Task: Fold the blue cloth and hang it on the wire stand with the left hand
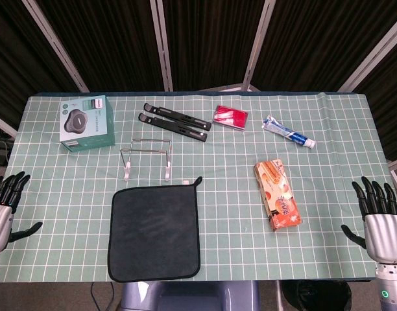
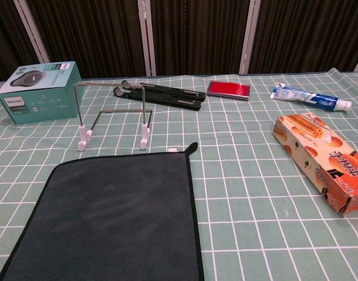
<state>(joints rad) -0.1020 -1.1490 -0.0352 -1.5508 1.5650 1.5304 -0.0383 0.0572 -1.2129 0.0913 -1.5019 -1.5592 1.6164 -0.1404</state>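
The dark blue cloth (image 1: 154,232) (image 2: 112,222) lies flat and unfolded near the table's front edge, with a small loop at its far right corner. Just behind it stands the wire stand (image 1: 146,159) (image 2: 112,117), upright on white feet, nothing hanging on it. My left hand (image 1: 5,207) is at the table's left edge, fingers spread, holding nothing, well left of the cloth. At the right edge my right hand (image 1: 380,217) is also spread and empty. Neither hand shows in the chest view.
A teal Philips box (image 1: 87,123) (image 2: 40,92) sits at the back left. A black folding stand (image 1: 174,122), a red packet (image 1: 231,117) and a toothpaste tube (image 1: 288,132) lie along the back. An orange carton (image 1: 277,194) (image 2: 322,161) lies right of the cloth.
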